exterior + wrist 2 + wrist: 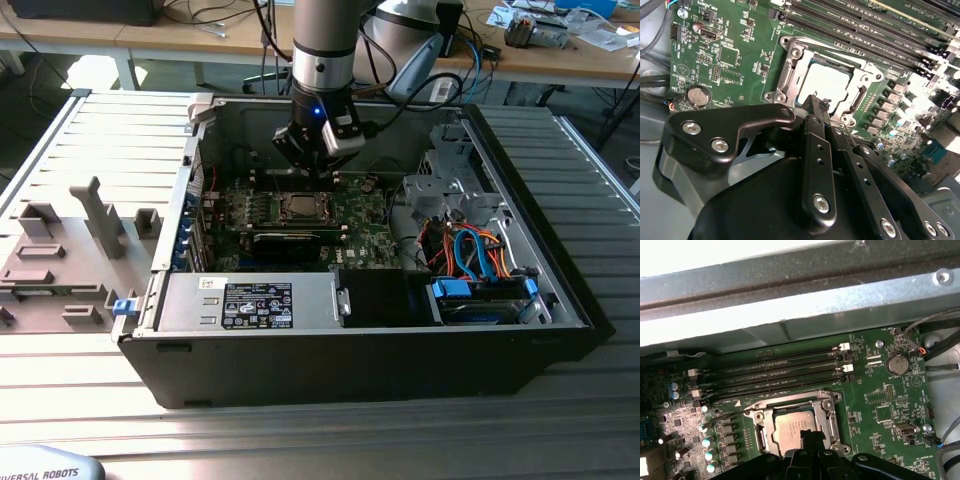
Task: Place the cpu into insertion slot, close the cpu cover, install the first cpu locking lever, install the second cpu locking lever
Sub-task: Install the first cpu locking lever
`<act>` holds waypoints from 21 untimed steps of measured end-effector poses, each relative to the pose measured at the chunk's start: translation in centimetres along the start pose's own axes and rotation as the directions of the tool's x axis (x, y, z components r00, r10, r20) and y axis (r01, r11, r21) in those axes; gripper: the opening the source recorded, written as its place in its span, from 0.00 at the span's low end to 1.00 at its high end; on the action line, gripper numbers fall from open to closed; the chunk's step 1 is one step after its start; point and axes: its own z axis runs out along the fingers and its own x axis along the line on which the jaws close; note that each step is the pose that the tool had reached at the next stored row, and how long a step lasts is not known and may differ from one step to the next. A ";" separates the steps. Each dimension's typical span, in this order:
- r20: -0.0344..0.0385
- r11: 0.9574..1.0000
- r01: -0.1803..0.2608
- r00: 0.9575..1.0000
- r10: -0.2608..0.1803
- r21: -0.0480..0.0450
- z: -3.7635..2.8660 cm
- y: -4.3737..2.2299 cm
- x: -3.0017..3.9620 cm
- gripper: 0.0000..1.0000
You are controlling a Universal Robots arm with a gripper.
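**CPU seated in socket, end effector poised above it**

The open PC case (560,290) lay on the slatted tabletop (320,430), w/ the green motherboard (365,235) flat on its floor. The cpu (792,427) sat in the socket, silver top up; in both wrist views the cpu cover (829,412) framed it as a silvery metal square lying flat around the chip. Whether the locking levers were latched couldn't be made out.

The end effector (812,102) hung just above the socket's edge, its black fingers (817,150) pressed together w/ nothing between them, tips near the cpu's border but not clearly touching.

Also inside the case: black memory slots (775,375) beside the socket twd the case wall, a round coin battery (897,363) on the board, a labelled power supply box (250,302) at the near side, blue and orange cables (480,255) at the exterior view's right by a drive bay (480,300).

Outside, grey fixtures (70,250) stood on the tabletop at the exterior view's left, right beside the case. The case walls and the arm (322,50) crowded the space round the socket.
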 end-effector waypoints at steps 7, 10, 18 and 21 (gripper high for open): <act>-0.001 0.999 0.039 0.999 -0.039 -0.011 0.00 0.00 0.00 0.11; -0.001 0.998 0.056 0.998 -0.056 -0.011 0.00 0.00 0.00 0.11; -0.001 0.995 0.095 0.995 -0.095 -0.011 0.00 0.00 0.00 0.11; -0.001 0.994 0.107 0.994 -0.107 -0.011 0.00 0.00 0.00 0.11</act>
